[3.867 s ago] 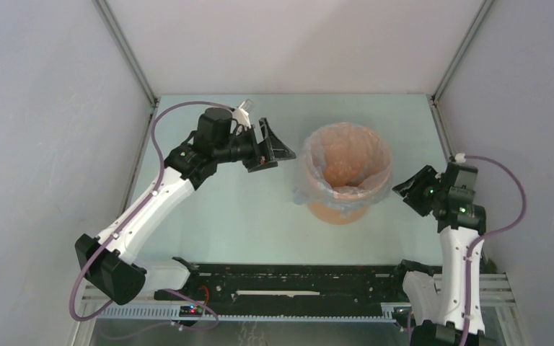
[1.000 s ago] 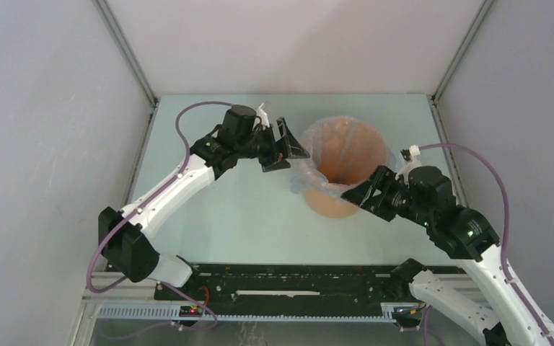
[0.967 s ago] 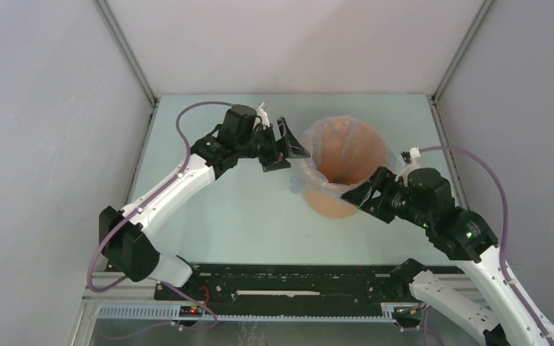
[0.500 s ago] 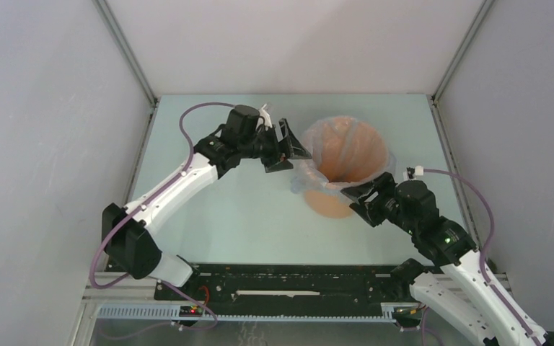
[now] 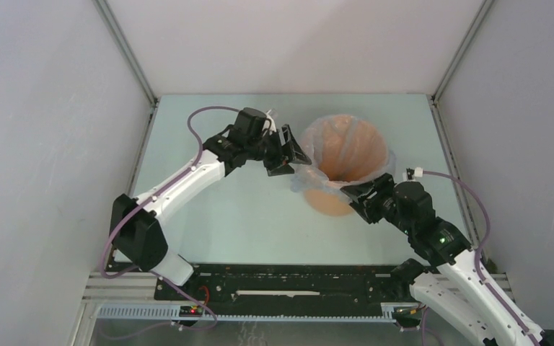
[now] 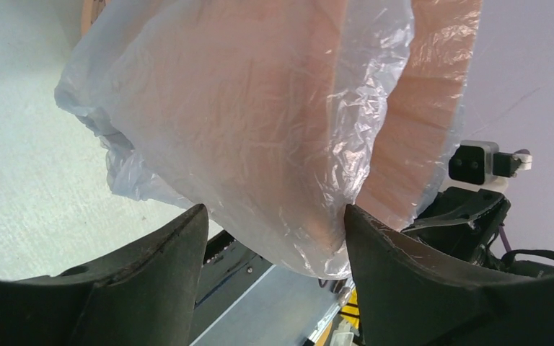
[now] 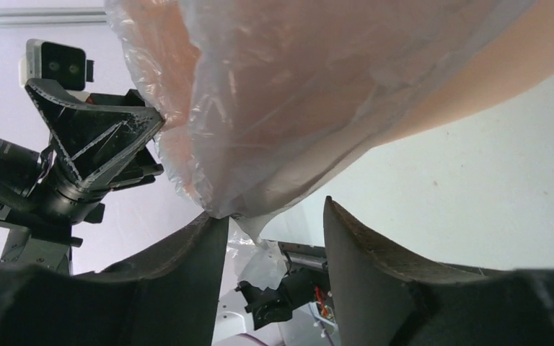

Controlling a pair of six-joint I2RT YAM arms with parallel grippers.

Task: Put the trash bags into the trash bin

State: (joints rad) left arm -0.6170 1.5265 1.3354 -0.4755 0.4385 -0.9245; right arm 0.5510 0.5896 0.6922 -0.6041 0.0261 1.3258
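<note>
The orange trash bin [image 5: 330,208] stands at mid table, its mouth tipped towards the far side. The pale translucent trash bag [image 5: 304,179] lines it and folds over the rim, hanging loose on the left. My left gripper [image 5: 291,153] is open at the bin's left rim. In the left wrist view the film-covered bin wall [image 6: 245,130] bulges between the open fingers [image 6: 274,210]. My right gripper [image 5: 363,198] is open at the near rim. In the right wrist view [image 7: 274,213] the bag's edge [image 7: 281,94] touches one fingertip, with the bare bin wall [image 7: 519,65] beside it.
Grey enclosure walls close in the table [image 5: 223,209] on the left, far and right sides. The black rail [image 5: 288,277] with both arm bases runs along the near edge. The left gripper also shows in the right wrist view [image 7: 94,144].
My right arm swung from the right side to the bin's near rim. My left gripper moved right to the left rim. The bag now lies flatter inside.
</note>
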